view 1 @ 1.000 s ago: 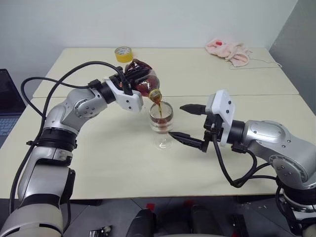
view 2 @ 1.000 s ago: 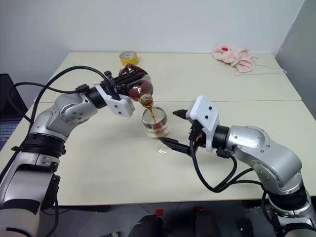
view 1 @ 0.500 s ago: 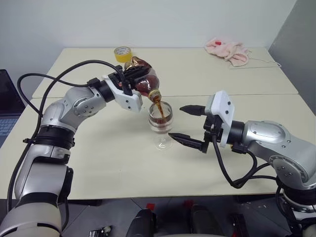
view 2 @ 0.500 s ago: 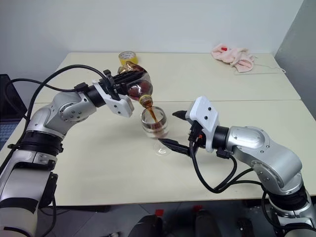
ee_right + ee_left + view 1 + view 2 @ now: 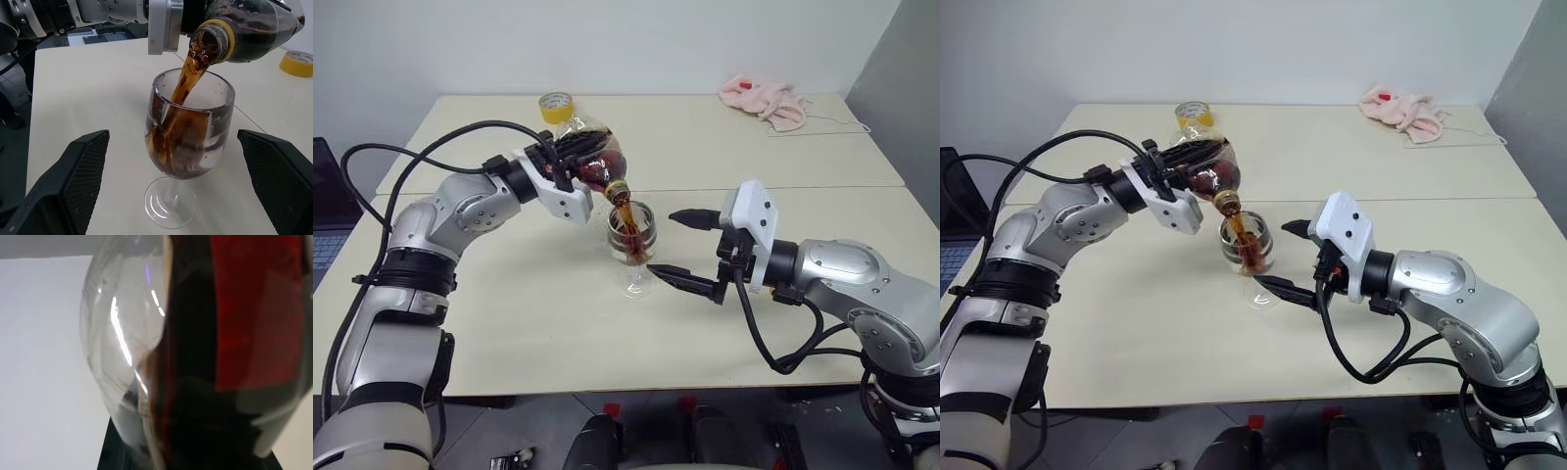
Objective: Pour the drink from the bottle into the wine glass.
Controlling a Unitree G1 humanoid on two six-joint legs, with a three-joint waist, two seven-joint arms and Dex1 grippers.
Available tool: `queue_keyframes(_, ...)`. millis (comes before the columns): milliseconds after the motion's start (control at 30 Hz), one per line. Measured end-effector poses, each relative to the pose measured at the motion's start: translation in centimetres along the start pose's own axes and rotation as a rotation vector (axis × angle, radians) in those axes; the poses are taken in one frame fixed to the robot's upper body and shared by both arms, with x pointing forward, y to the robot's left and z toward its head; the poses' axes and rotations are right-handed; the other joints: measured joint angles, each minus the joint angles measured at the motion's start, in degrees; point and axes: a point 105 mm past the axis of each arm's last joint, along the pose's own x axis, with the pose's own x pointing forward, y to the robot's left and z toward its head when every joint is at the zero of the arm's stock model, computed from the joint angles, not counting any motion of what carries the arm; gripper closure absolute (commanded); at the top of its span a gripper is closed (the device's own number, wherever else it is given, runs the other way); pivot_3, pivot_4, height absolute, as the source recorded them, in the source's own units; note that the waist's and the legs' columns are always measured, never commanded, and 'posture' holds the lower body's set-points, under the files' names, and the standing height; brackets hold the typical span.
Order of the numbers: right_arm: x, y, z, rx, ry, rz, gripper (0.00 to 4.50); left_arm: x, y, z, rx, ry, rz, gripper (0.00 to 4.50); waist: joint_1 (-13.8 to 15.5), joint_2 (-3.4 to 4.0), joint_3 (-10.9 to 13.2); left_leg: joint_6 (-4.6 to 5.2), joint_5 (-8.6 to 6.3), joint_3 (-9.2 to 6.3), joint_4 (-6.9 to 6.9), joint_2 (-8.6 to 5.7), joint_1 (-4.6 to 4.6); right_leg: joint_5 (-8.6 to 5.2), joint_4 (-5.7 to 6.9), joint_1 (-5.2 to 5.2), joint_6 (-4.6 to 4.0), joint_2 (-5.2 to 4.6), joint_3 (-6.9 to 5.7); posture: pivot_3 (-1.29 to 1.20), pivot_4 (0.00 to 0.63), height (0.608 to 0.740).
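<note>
On the cream tabletop (image 5: 509, 323), near its middle, the wine glass (image 5: 632, 240) stands upright on its foot, its bowl partly filled. The left gripper (image 5: 570, 162) reaches in from the left, its fingers clamped around the bottle (image 5: 592, 164), which is tipped with its open mouth just above the glass rim. The drink (image 5: 188, 78) streams into the bowl. The right gripper (image 5: 687, 248) waits level just right of the glass, fingers spread wide, one on the near side and one on the far side, not touching it.

One bottle (image 5: 590, 162), one wine glass (image 5: 632, 245), one yellow tape roll (image 5: 557, 106), one pink cloth (image 5: 764, 101), one laptop (image 5: 331, 208), two tabletops (image 5: 705, 137).
</note>
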Motion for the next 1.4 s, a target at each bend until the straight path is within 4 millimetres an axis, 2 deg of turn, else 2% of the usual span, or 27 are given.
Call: queue_keyframes(1400,0.04,0.14,0.05,0.008,-0.006,0.008,0.00,-0.01,-0.01,-0.19,-0.047,0.006,0.011,3.76,0.0,0.00,0.0,0.00,0.00,0.01,0.02,0.01,-0.02,0.00,0.12,-0.07,0.00,-0.01,0.01,0.00,0.150,0.740)
